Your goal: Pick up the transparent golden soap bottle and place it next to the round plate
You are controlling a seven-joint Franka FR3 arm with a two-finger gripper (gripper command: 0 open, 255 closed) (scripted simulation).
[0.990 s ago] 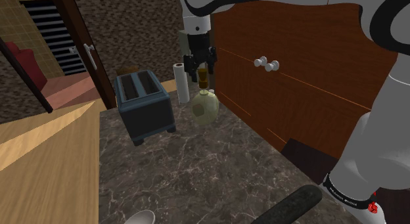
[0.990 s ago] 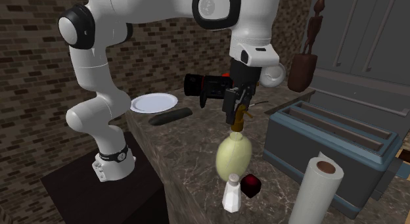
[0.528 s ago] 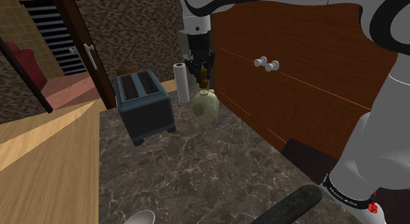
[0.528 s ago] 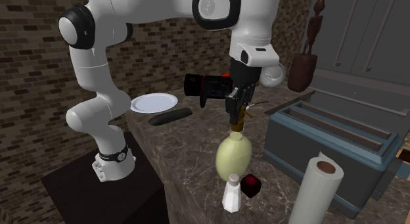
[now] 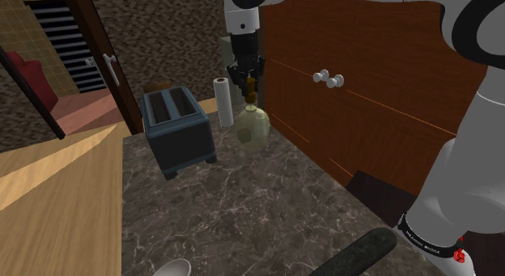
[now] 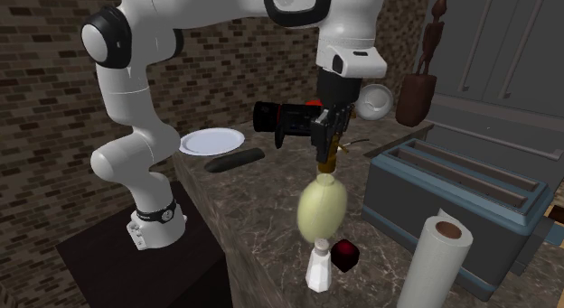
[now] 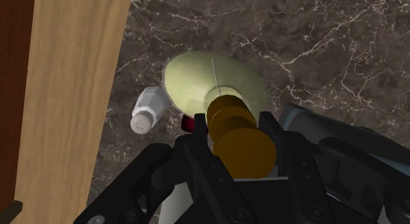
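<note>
The two black fingers [image 7: 270, 133] of the gripper [image 7: 235, 138] are standing narrow, clamping the golden-brown neck and cap of the soap bottle [image 7: 200, 78] from either side. In the wrist view the stacked brown rings are sitting squarely between them, and the pale yellow-green, see-through body is swelling out beyond. In the second exterior view the gripper [image 6: 327, 149] is pointing straight down and the soap bottle [image 6: 322, 211] is hanging upright beneath it over the dark marbled countertop [image 6: 271, 216]. Whether its base is touching the stone I cannot tell, because a small white shaker [image 6: 318, 268] is standing in front of it. A dark red object [image 6: 344, 254] is lying just beside that shaker. Further toward that view's right a blue-grey toaster [image 6: 470, 193] is sitting on the counter, with a paper towel roll [image 6: 432, 266] standing upright in front of it. The round plate [image 6: 211, 140] is lying well apart from the bottle — at the counter's far end, near the arm's base — and a black elongated object [image 6: 233, 160] is lying just beside it, on the bottle's side. In the shoulder view the gripper [image 5: 248, 78] is holding the soap bottle [image 5: 252, 125] close to a brown wooden cabinet front [image 5: 372, 112] bearing two pale knobs [image 5: 328, 77]. There the paper towel roll [image 5: 222, 100] is standing just behind the bottle and the toaster [image 5: 180, 130] is sitting to that view's left.
</note>
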